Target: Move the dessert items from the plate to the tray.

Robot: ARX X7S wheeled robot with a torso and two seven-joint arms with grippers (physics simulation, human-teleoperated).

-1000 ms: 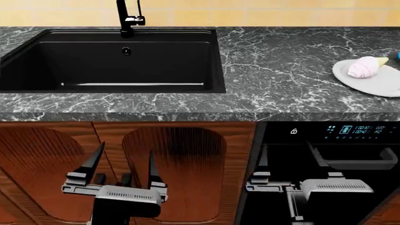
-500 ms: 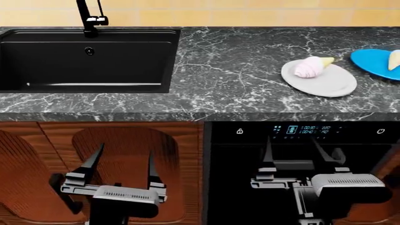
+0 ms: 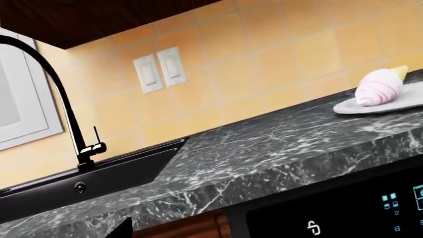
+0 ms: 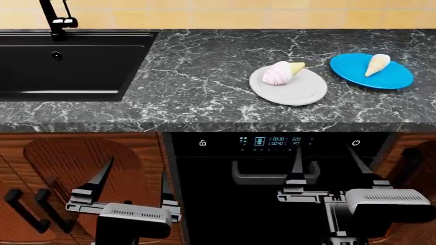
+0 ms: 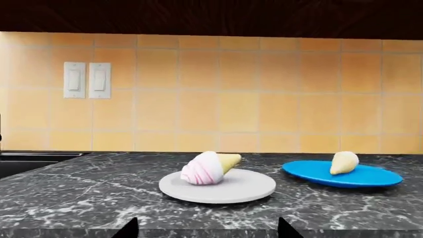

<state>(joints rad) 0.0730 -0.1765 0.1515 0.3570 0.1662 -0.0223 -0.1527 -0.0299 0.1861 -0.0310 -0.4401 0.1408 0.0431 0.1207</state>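
Note:
A short cone with a pink-and-white scoop (image 4: 278, 73) lies on a round white plate (image 4: 299, 93) on the dark marble counter. A longer cone with a white scoop (image 4: 376, 64) lies on a blue plate (image 4: 385, 79) to its right. The black tray is out of view. My left gripper (image 4: 136, 169) and right gripper (image 4: 325, 153) are both open and empty, held below the counter's front edge. The right wrist view shows the pink cone (image 5: 205, 168), the white plate (image 5: 254, 188), the white cone (image 5: 343, 162) and the blue plate (image 5: 373, 177) straight ahead. The left wrist view shows the pink cone (image 3: 378, 87).
A black sink (image 4: 68, 66) with a black faucet (image 4: 54, 19) is set in the counter at the far left. Below the counter edge stand an oven with a lit control panel (image 4: 272, 140) and handle (image 4: 269, 178), and wooden cabinet doors (image 4: 61, 163).
The head view has shifted right: the sink slid left, and the white plate moved toward the middle. The blue plate with the white cone came fully into view. Both grippers stay open.

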